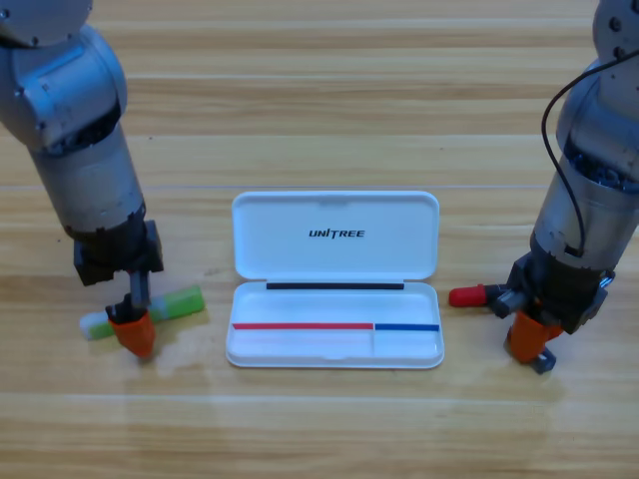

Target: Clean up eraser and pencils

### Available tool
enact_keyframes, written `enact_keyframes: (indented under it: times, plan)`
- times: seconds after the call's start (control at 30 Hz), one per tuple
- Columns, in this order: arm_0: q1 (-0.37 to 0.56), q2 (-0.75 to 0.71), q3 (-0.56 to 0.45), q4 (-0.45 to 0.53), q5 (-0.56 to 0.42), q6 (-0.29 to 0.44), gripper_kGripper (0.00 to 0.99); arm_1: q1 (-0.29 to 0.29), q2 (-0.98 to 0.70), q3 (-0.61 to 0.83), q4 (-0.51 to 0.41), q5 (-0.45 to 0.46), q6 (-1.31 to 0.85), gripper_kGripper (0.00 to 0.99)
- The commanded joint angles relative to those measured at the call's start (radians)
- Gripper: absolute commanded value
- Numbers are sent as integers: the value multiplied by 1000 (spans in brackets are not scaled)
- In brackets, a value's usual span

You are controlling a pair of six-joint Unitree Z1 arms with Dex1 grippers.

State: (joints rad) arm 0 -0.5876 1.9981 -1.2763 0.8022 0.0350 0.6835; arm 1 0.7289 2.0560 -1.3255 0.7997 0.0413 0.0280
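The table (329, 90) is wood, with planks running left to right. The left arm (80, 150) comes down from the far left corner, the right arm (594, 190) from the far right. In the middle the white case (335, 279) lies open, its lid flat on the far side and its tray on the near side. The left gripper (132, 329) points down left of the case, right over the green-ended pencil (175, 303), which lies on the table slanting toward the case; whether the fingers pinch it cannot be told. The right gripper (527, 339) points down right of the case, over the red pencil (466, 295), whose red end sticks out toward the case; its finger state cannot be told either. The eraser cannot be made out.
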Motion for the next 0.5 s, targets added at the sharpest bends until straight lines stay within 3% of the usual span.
enact_keyframes:
  times: [0.03, 0.23, 0.5]
  plan:
    - [17, 22, 35, -23, -14, 13, 986, -28, 70, 20, 9, -9, 7, 0]
    - [18, 22, 52, -40, -15, 14, 988, -23, 10, -20, 84, -15, -39, 0]
    - [20, 18, 101, -101, -4, 14, 989, 46, -99, -198, 205, 23, -456, 0]
